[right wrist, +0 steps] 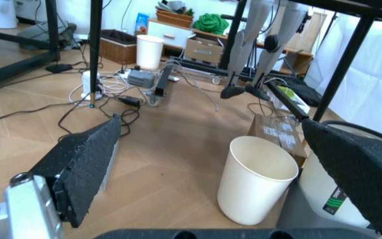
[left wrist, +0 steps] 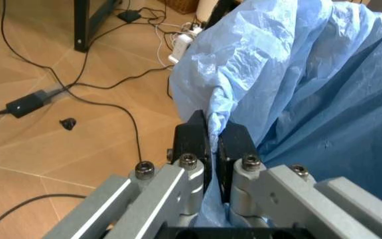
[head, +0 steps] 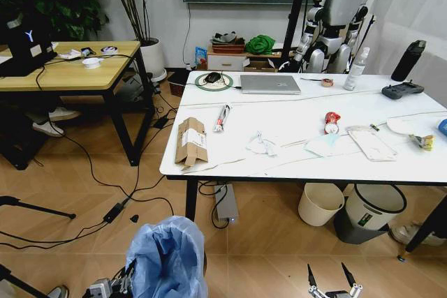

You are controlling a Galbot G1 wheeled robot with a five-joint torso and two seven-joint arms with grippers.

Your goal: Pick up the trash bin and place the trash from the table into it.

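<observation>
White table [head: 307, 113] with litter along its front edge, flattened cardboard box [head: 191, 142] near the front left corner, blue-bagged trash bin [head: 167, 256] on the floor before it, left gripper [left wrist: 212, 144] pinched tight on its bag, right gripper [head: 334, 280] low, spread wide, holding nothing

Even, diffuse indoor light; no single source is visible. The table [head: 300, 151] top reads bright white with soft sheen and no hard glare; beneath the table the floor lies in a broad, soft-edged shadow. Head view: sharp across the table, straight edges bowing slightly toward the frame corners. Left wrist view: the trash bin [left wrist: 310, 89] liner shows pale highlights on its crinkles, and the metal nearest the lens is soft. Right wrist view: floor under the table in focus, near dark pads blurred.
</observation>
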